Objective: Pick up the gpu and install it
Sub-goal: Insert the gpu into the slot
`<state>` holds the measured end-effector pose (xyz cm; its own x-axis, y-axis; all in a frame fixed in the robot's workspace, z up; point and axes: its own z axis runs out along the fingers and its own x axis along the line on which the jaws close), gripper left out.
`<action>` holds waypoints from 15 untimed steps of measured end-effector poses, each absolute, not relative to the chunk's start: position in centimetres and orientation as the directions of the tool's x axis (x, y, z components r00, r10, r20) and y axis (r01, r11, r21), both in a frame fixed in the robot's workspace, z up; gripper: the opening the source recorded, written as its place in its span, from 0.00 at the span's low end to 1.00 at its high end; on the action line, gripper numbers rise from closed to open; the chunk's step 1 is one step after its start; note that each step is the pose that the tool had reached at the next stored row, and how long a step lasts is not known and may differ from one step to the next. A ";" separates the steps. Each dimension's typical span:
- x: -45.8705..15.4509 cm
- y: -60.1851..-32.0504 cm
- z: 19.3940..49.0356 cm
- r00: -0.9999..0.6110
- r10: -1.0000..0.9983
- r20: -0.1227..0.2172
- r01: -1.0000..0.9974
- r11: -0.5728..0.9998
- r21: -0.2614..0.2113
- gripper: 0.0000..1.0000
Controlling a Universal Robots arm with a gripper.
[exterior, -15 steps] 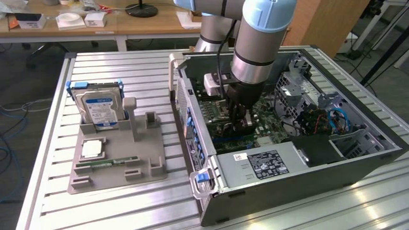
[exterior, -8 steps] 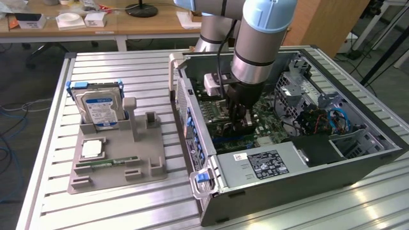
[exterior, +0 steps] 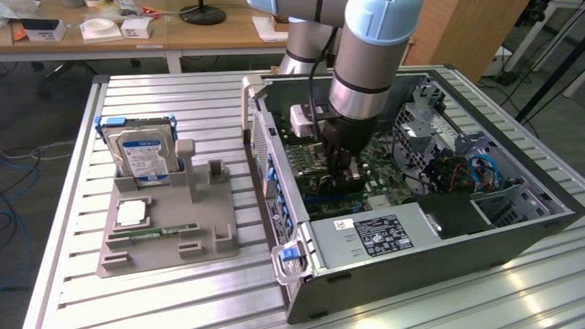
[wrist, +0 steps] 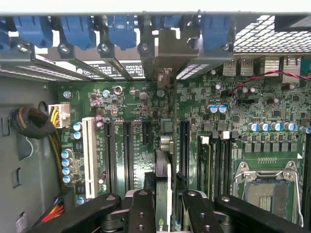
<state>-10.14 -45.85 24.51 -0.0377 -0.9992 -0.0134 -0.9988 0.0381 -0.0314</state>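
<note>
Wrist view: gripper (wrist: 163, 206) sits low over the motherboard (wrist: 131, 121), its two black fingers (wrist: 141, 213) pinching the gpu (wrist: 164, 179) edge-on between them. The card stands upright on its thin edge, running away from the camera toward the metal bracket (wrist: 167, 53) at the rear slot row, in line with the expansion slots (wrist: 127, 150). Whether it is already seated in a slot cannot be told.

Exterior view: the arm reaches down into the open computer case (exterior: 512, 240), gripper (exterior: 340, 168) close above the board, roughly mid-case. Jaws are partly closed, held apart by the card's thickness (not spread wide).

Handling judgement: the card looks light, stiff and thin, with bare circuitry and a fragile connector edge. It is likely to resist bending but not twisting or side load. The best hold appears to be across the flat faces near the top edge, as now, keeping it square to the slot. Smooth faces could slip under a downward push.

On the grey tray (exterior: 210, 240) beside the case, a blue-labelled hard drive (exterior: 142, 154) stands upright.
</note>
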 end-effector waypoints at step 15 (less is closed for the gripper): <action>-10.1 -45.8 23.8 -0.036 -0.999 -0.013 -0.999 0.036 -0.034 0.26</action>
